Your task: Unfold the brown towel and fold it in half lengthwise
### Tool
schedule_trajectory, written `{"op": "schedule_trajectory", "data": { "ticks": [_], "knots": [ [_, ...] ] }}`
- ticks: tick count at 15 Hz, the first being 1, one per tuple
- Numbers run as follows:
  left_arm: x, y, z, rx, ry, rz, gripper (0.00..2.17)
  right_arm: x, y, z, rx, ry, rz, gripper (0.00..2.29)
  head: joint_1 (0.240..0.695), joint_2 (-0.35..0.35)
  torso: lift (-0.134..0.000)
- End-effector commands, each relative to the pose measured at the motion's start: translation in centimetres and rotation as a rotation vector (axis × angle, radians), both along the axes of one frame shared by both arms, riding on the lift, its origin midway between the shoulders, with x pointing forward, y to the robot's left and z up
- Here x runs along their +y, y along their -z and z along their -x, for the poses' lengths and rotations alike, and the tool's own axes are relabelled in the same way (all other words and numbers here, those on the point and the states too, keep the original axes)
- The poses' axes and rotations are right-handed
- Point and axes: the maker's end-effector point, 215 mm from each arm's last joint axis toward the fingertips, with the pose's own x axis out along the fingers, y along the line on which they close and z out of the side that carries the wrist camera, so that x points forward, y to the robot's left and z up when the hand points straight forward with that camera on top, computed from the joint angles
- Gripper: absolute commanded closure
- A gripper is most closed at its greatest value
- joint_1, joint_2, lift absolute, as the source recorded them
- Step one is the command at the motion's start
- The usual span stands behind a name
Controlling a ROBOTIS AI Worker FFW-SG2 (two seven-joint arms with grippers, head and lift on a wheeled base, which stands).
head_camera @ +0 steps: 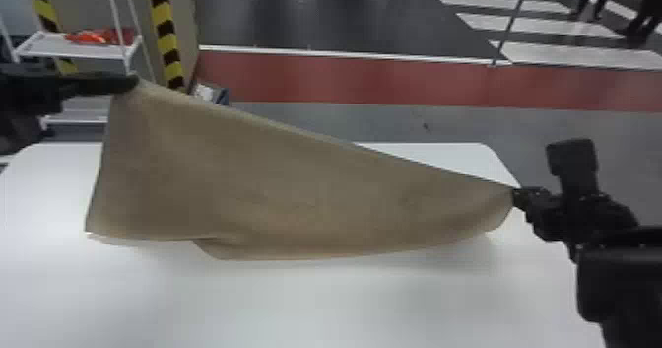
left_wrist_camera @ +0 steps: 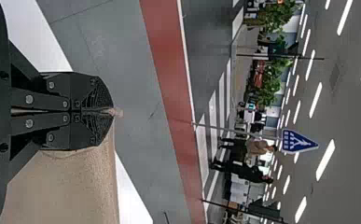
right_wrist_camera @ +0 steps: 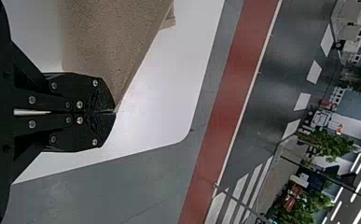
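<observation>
You're likely mid-unfold: left pincer (left_wrist_camera: pixel 111 112), right pincer (right_wrist_camera: pixel 113 112) clamp brown towel (head_camera: pixel 295 184) corners. Next: spread flat on surface (head_camera: pixel 315 307).

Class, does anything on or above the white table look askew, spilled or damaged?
The brown cloth towel hangs askew: its top edge slopes down from the black left claw to the black right claw, and its lower edge is uneven. No spill or damage shows.

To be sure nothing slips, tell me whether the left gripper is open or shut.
The left gripper is shut: its fingers meet, with a bit of brown towel poking out at the tips.
</observation>
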Motion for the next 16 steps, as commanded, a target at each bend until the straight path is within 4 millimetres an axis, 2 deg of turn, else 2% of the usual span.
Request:
{"op": "schedule_trajectory", "data": {
  "ticks": [1, 2, 4, 5, 7, 8, 9, 10, 11, 12, 14, 16],
  "knots": [
    [-1.7, -1.8, -3.0, -0.055, 0.018, -0.060, 1.68, 0.9, -1.8, -3.9, -0.030, 0.000, -0.003, 1.69, 0.600, -0.127, -0.123],
    [-2.5, -2.9, -4.1, -0.088, 0.027, -0.074, 1.68, 1.4, -2.5, -5.6, -0.041, 0.001, 0.007, 1.69, 0.584, -0.124, -0.123],
    [-3.6, -4.3, -5.9, -0.129, 0.029, -0.091, 1.68, 0.9, -4.7, -8.7, -0.076, 0.027, 0.005, 1.69, 0.550, -0.125, -0.123],
    [-3.7, -5.6, -6.4, -0.167, 0.025, -0.090, 1.68, 0.7, -6.5, -10.2, -0.107, 0.035, 0.009, 1.69, 0.532, -0.127, -0.123],
    [-3.4, -8.8, -7.2, -0.238, 0.011, -0.081, 1.68, -0.3, -9.9, -12.4, -0.155, 0.061, 0.000, 1.69, 0.482, -0.132, -0.123],
    [-2.8, -9.7, -7.2, -0.252, 0.002, -0.064, 1.68, -1.2, -12.2, -13.3, -0.186, 0.077, -0.010, 1.69, 0.465, -0.132, -0.123],
    [-1.9, -10.7, -7.0, -0.266, -0.006, -0.041, 1.68, -1.9, -14.1, -13.8, -0.216, 0.088, -0.013, 1.69, 0.424, -0.135, -0.123],
    [-0.9, -12.2, -6.6, -0.287, -0.007, -0.001, 1.68, -2.8, -15.1, -13.8, -0.230, 0.101, -0.023, 1.69, 0.404, -0.136, -0.123],
    [0.9, -12.1, -5.7, -0.276, -0.022, 0.052, 1.68, -3.4, -15.9, -13.3, -0.236, 0.109, -0.032, 1.69, 0.388, -0.136, -0.123],
    [2.0, -12.1, -4.5, -0.282, -0.021, 0.076, 1.68, -3.7, -15.4, -12.3, -0.225, 0.113, -0.047, 1.69, 0.371, -0.135, -0.123],
    [5.5, -9.8, -1.1, -0.268, -0.068, 0.119, 1.68, -4.3, -13.3, -8.8, -0.188, 0.122, -0.071, 1.69, 0.358, -0.129, -0.123],
    [7.1, -5.2, 3.2, -0.225, -0.061, 0.158, 1.68, -3.4, -9.3, -3.4, -0.124, 0.088, -0.094, 1.69, 0.394, -0.113, -0.123]
  ]
}}
